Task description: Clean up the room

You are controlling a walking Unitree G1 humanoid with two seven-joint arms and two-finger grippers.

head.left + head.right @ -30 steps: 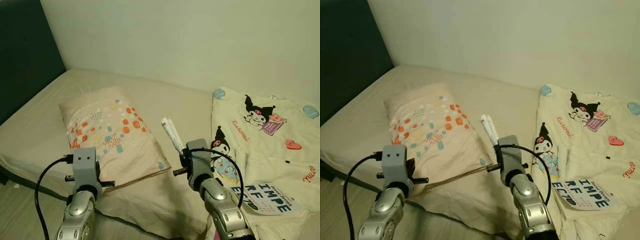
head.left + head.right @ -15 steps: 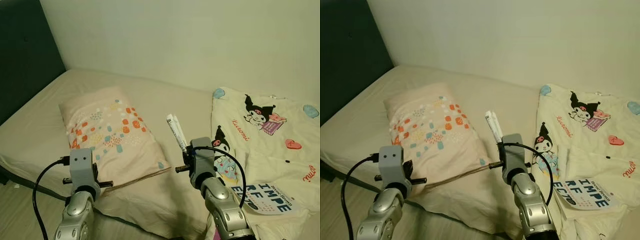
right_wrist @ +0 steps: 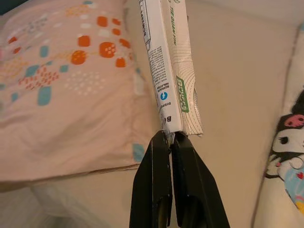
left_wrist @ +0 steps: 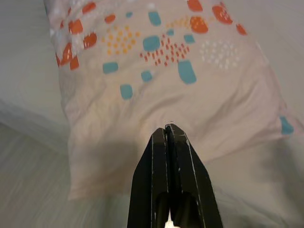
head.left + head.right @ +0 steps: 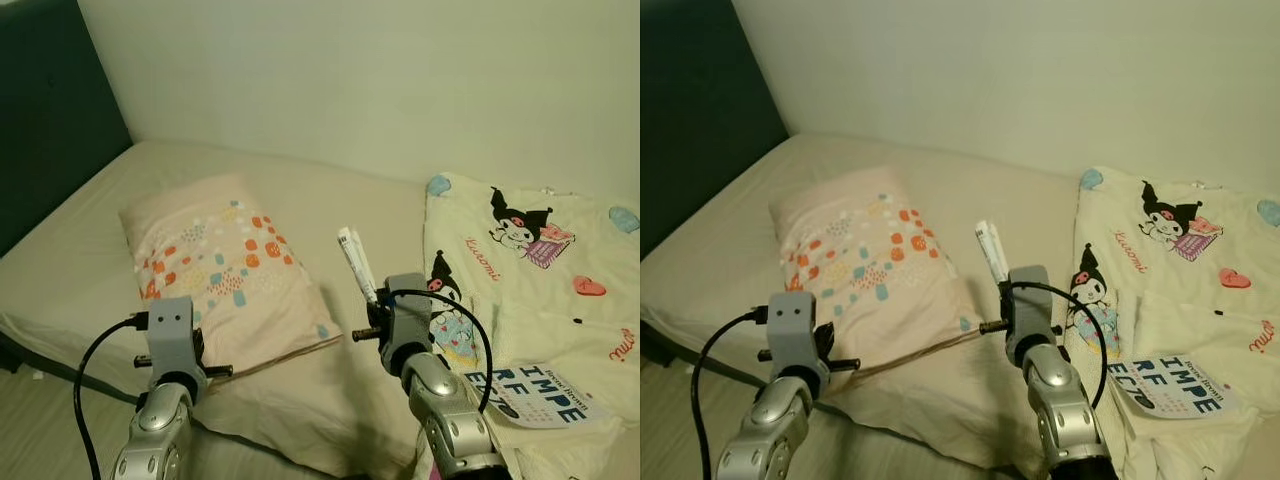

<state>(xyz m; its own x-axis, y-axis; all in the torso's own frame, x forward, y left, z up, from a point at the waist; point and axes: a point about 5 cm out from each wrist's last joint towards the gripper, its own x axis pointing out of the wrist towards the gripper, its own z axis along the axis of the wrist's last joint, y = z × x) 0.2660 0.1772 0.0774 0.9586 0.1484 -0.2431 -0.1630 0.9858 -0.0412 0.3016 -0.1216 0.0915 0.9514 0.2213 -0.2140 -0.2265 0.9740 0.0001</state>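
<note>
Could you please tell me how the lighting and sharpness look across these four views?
Both eye views are dim and flat, yet the pillow and the magazine read clearly. The left wrist view is soft toward its edges, with the left gripper sharp. The right wrist view is crisp: print on the packet in the right gripper shows.

A flat white packet [image 3: 168, 71] with green and black print stands nearly upright above the bed [image 5: 350, 200], pinched at its lower end by the right claw [image 3: 172, 137], between the patterned pillow [image 5: 215, 255] and the cartoon-print blanket [image 5: 530, 270].
</note>
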